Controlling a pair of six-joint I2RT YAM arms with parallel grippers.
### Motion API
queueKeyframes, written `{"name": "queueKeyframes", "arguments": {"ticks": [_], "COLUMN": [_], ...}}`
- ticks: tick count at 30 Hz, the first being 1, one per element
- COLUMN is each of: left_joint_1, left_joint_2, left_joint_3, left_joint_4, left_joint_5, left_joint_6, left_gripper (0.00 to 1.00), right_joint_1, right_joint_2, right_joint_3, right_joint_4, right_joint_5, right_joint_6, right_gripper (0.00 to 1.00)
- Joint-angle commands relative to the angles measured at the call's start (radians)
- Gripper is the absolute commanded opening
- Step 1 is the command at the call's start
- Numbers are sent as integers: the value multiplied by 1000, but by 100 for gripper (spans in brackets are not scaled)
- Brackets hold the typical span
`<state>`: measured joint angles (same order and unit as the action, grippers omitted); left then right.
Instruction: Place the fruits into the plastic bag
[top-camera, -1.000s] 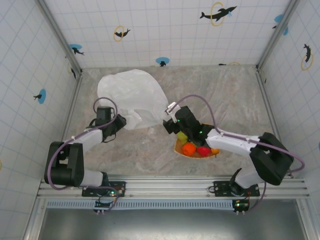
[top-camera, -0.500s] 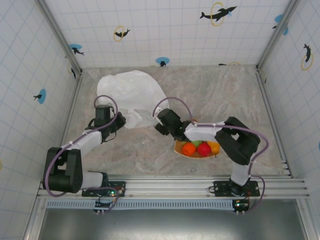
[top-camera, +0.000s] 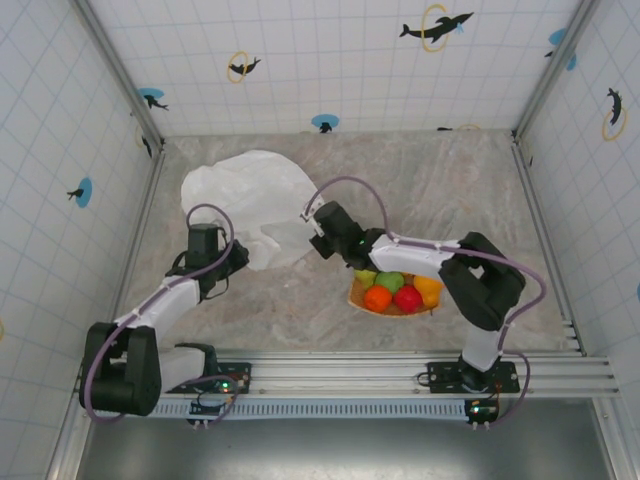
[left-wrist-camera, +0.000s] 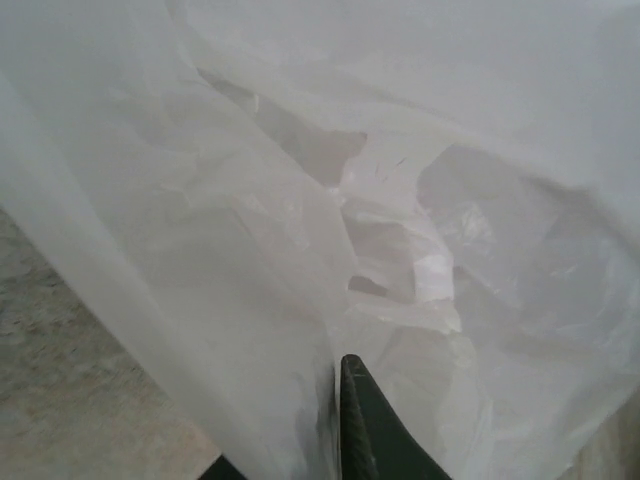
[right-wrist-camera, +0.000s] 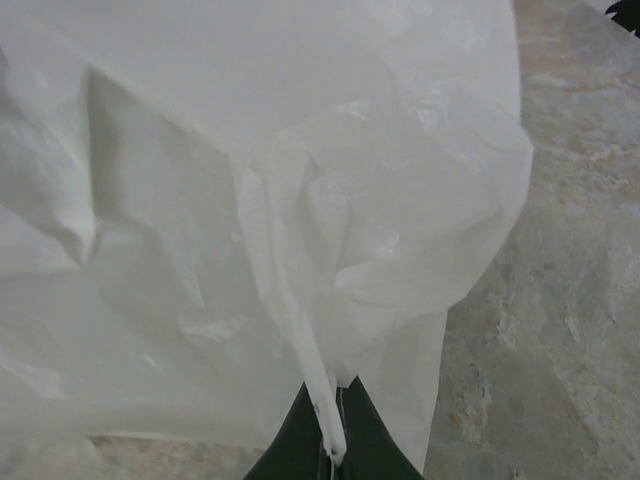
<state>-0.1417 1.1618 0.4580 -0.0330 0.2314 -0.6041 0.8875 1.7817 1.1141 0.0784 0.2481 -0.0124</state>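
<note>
- Your left jaws are clamped on the plastic bag (top-camera: 250, 195) at its six o'clock edge; your right jaws pinch a handle strip at three o'clock.
- The bag lies at ten o'clock on the table (top-camera: 450, 190); the fruits (top-camera: 392, 288) sit at its four o'clock.
- You seem to be opening the bag; next, spread its mouth.

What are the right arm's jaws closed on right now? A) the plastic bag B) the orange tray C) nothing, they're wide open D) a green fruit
A: the right wrist view shows a twisted strip of the plastic bag pinched between the right jaws, while the fruits sit on the orange tray.
</note>
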Motion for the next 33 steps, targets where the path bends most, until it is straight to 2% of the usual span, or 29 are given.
{"name": "queueKeyframes", "arguments": {"ticks": [1, 2, 4, 10, 12, 17, 22, 24, 28, 33], "left_joint_1": [-7, -7, -7, -9, -9, -9, -20, -50, -128, -141], "left_joint_2": [-49, -58, -79, -197, -244, -300, -234, -181, -66, 42], "left_joint_3": [-1, 7, 29, 87, 119, 236, 313, 340, 380, 362], "left_joint_4": [-71, -89, -140, -338, -400, -478, -404, -364, -291, -191], "left_joint_5": [-28, -34, -47, -144, -168, -140, -13, -2, -39, -18], "left_joint_6": [40, 47, 58, 108, 130, 177, 217, 253, 439, 676], "left_gripper": [21, 27, 44, 71, 76, 81, 81, 80, 79, 79], "right_joint_1": [-49, -63, -96, -174, -184, -192, -191, -191, -192, -193], "right_joint_2": [-103, -119, -155, -228, -227, -213, -182, -173, -146, -136], "right_joint_3": [3, -2, -16, -60, -43, 4, 61, 66, 82, 100], "right_joint_4": [6, 6, -31, -50, -87, -167, -203, -203, -221, -239], "right_joint_5": [-167, -192, -243, -375, -401, -483, -549, -561, -593, -613], "right_joint_6": [182, 212, 275, 370, 369, 345, 367, 384, 389, 387], "right_gripper": [4, 4, 3, 3, 2, 1, 1, 1, 1, 1]}}
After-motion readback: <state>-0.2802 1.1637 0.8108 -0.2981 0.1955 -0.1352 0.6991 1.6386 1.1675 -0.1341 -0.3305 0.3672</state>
